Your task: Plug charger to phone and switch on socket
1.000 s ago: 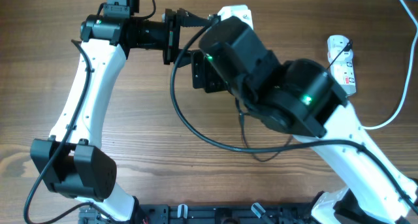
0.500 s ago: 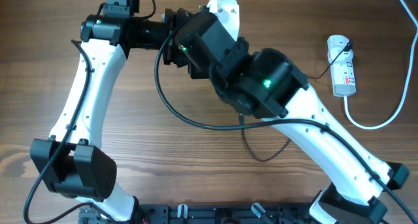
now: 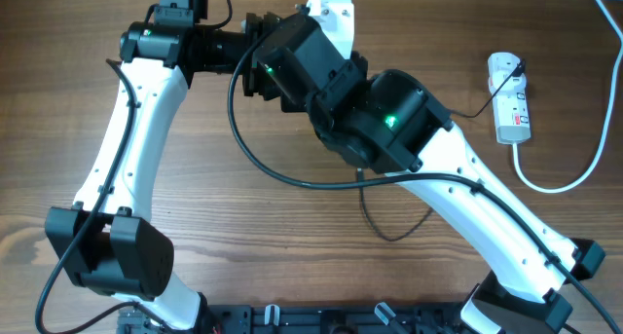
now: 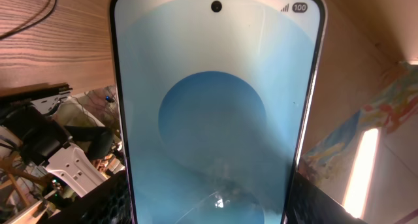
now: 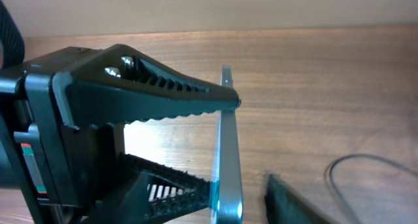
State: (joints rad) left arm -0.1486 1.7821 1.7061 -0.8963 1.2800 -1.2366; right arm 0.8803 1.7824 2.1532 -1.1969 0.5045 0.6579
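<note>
Phone (image 4: pixel 215 119) hidden overhead beneath right arm (image 3: pixel 389 120), socket (image 3: pixel 510 98) well apart.

We see the phone (image 4: pixel 215 106) screen in pale blue with a deeper blue disc, edged by a dark rim. The table (image 3: pixel 243 227) is brown, wood-grained. The socket (image 3: pixel 512 115) is white with a small red mark.

The phone (image 5: pixel 228 198) sits between the fingers of the left gripper (image 5: pixel 221 145), at the far side of the table (image 3: pixel 224 266). The socket (image 3: pixel 509 98) lies on the table, well apart to the right.
</note>
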